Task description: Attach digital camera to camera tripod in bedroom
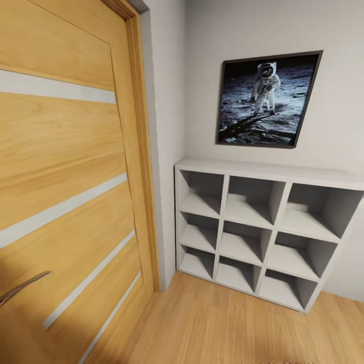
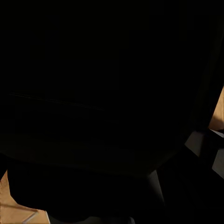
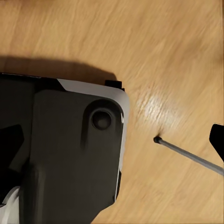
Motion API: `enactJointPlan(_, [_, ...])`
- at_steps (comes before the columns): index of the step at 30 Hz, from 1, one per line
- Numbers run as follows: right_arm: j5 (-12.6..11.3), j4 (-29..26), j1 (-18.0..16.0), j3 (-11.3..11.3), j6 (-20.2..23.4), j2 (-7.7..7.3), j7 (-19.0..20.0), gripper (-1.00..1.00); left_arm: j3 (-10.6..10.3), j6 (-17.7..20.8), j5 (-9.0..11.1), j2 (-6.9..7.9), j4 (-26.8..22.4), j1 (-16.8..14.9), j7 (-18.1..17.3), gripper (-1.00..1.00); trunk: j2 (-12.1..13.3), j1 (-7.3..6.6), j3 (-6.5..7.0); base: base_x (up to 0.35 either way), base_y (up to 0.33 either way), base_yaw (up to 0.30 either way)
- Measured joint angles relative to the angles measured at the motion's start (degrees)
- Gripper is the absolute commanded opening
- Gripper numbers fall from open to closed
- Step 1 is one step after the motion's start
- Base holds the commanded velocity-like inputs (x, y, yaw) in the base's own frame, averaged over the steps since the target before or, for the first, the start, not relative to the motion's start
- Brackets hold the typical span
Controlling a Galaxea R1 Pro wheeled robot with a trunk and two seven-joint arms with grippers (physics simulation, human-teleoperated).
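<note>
**Robot faces a door corner, camera nowhere ahead**

The head view looks down at a wooden door with pale stripes and a curved handle, standing just beside a grey cube shelf whose nine compartments appear bare. A framed astronaut picture hangs on the pale wall above the shelf, and light wood floor runs up to both.

The right wrist view looks down on the same floor past a dark, white-edged part of the robot; a thin grey rod with a small dark tip lies across the boards, and what it belongs to is unclear. The left wrist view is nearly black, with slivers of floor at its edges. Whether either gripper is spread or pressed together cannot be told.

The camera is not in these views, so the robot appears to be in transit. The likely risk is the tight corner: turning or rolling forward here could drive the base or an arm into the door, its handle or the shelf. The dark left wrist view gives the operator little warning on that side.
</note>
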Motion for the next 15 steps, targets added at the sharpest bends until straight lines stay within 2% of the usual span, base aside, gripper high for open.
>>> enactJointPlan(15, [0.01,-0.04,0.00,0.01,0.04,0.00,0.00,1.00,0.12,-0.08,0.75,0.13,0.02,0.00,0.06,-1.00,0.00,0.00,0.00,0.000,0.000,-0.251])
